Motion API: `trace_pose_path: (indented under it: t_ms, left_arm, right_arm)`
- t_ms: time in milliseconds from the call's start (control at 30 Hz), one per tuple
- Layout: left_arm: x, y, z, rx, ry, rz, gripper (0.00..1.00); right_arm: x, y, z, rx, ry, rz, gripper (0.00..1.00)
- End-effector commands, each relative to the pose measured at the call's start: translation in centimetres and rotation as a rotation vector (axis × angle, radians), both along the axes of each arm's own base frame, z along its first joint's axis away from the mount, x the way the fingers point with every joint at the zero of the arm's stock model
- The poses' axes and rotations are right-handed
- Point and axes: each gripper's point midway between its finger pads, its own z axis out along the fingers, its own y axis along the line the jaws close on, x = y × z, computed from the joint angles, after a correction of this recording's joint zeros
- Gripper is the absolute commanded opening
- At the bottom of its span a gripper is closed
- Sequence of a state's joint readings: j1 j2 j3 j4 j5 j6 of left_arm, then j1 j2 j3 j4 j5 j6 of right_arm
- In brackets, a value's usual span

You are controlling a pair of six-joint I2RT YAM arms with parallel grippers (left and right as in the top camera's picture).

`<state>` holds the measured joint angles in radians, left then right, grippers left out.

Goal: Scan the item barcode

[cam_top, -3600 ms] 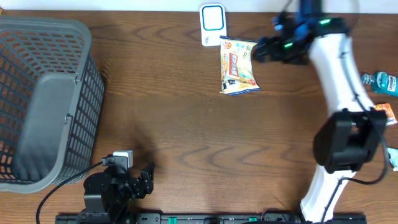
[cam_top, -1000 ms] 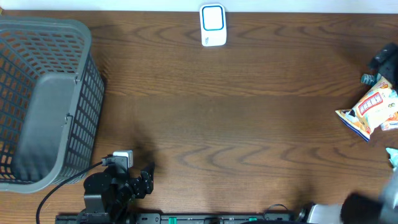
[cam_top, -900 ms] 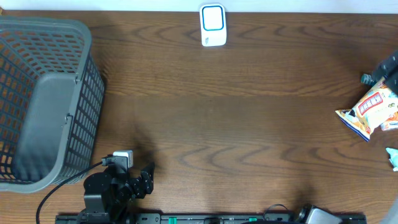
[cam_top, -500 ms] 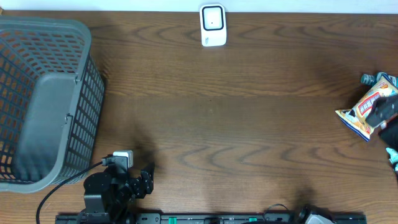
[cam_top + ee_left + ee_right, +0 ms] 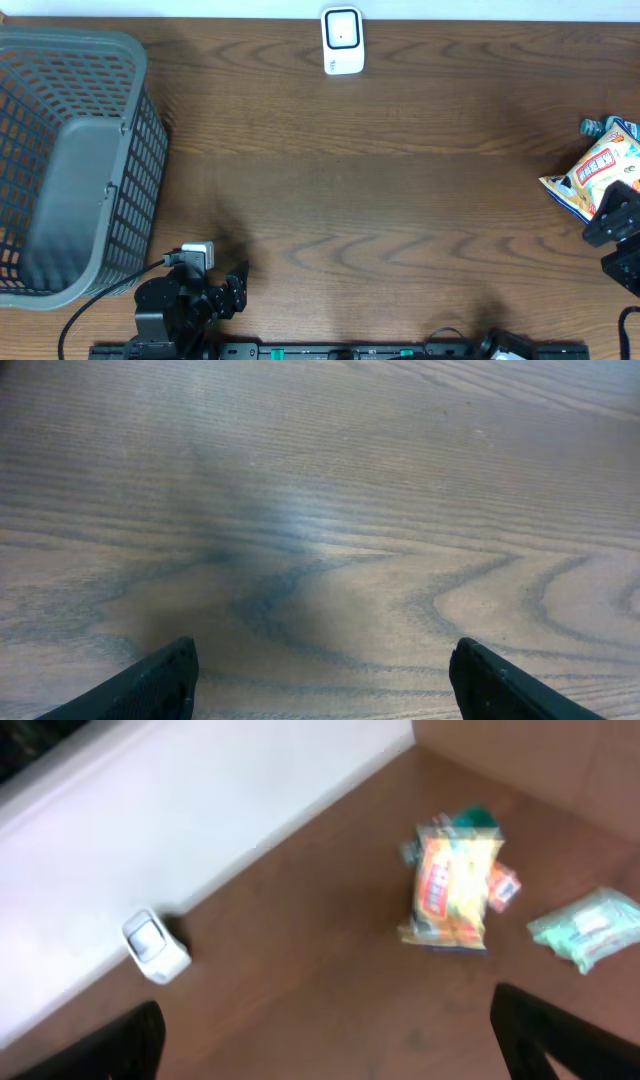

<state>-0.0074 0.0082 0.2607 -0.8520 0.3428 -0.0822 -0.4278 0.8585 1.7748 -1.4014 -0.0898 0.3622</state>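
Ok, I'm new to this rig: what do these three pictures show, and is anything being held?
Two robot arms work at a table, each ending in a two-finger gripper. The wide picture is from a camera overhead; the other two look out from each wrist. From above: a grey basket on the left, a white scanner at the far edge, a snack bag on the right. The left gripper is open over bare wood. The right gripper, also open, looks down on the bag, the scanner and a green packet. Nothing is held.
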Motion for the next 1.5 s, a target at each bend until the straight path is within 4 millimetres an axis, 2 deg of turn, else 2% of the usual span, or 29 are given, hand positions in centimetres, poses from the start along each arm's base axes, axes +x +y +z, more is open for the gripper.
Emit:
trace_pose_path:
  t_ms: [0,167,367,500,700,833,1100,1467]
  left_arm:
    - [-0.3,-0.2,-0.1,-0.012,0.010,-0.005,0.80]
    - [-0.3,-0.2,-0.1,-0.012,0.010,-0.004,0.80]
    - [-0.3,-0.2,-0.1,-0.012,0.010,-0.004,0.81]
    - [-0.3,-0.2,-0.1,-0.012,0.011,-0.004,0.80]
    - [-0.3,-0.2,-0.1,-0.012,0.010,-0.004,0.80]
    - [-0.3,-0.2,-0.1,-0.012,0.010,-0.004,0.81]
    - [-0.3,-0.2,-0.1,-0.012,0.010,-0.004,0.80]
    - [-0.3,-0.2,-0.1,-0.012,0.010,-0.004,0.80]
  right_arm:
    - [-0.4,1.5,0.1,-0.015,-0.123,0.059,0.99]
    - [-0.2,3.4,-0.8,-0.071,-0.307,0.174,0.99]
    - [0.1,4.7,-5.9,0.020,-0.416,0.226,0.99]
    - [1.3,5.1,-9.3,0.046,-0.475,0.263,0.99]
    - [3.3,5.4,-12.7,0.039,-0.580,0.309,0.99]
    - [4.8,5.3,-14.9,0.090,-0.581,0.308,0.99]
    - [6.9,5.5,-17.3,0.022,-0.626,0.349,0.99]
    - [7.9,5.3,-19.2,-0.129,-0.641,0.358,0.99]
